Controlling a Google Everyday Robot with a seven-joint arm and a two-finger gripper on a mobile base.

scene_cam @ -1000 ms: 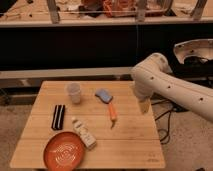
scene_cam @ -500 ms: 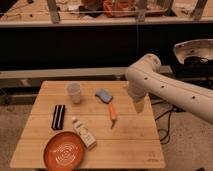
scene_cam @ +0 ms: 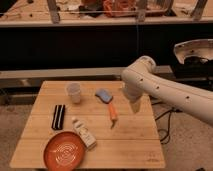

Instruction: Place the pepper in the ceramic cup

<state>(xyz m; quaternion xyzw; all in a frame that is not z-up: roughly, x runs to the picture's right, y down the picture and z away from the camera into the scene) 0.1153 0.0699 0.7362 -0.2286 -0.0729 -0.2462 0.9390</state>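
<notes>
Robot's claw (scene_cam: 134,106) hangs low over the wooden table (scene_cam: 135,145), at the end of the white arm (scene_cam: 150,82) that reaches in from the right; its two fingers stand apart with nothing between them.

Camera view, the only one:
- the pepper (scene_cam: 113,112) lies flat on the boards just to picture-left of the claw and a little nearer the camera; not touched; long axis runs roughly toward and away from the camera
- the ceramic cup (scene_cam: 74,92) stands upright, well to picture-left of the claw and beyond the pepper, mouth open; whether anything is inside cannot be told
- blue-grey sponge pad (scene_cam: 104,95) sits between claw and cup, near the pepper's far end but apart from it
- farther left and nearer the camera: black block (scene_cam: 59,116), white bottle-like item (scene_cam: 84,132) on its side, orange plate (scene_cam: 64,150)

Handling, as a judgement: pepper looks light, slim and smooth, likely to roll or slip; best pinched across its thicker middle, not at the thin tip; cup looks light and easily tipped, so release from above the rim.

Count: one pepper; one cup; one sponge; one block; one bottle; one plate.
</notes>
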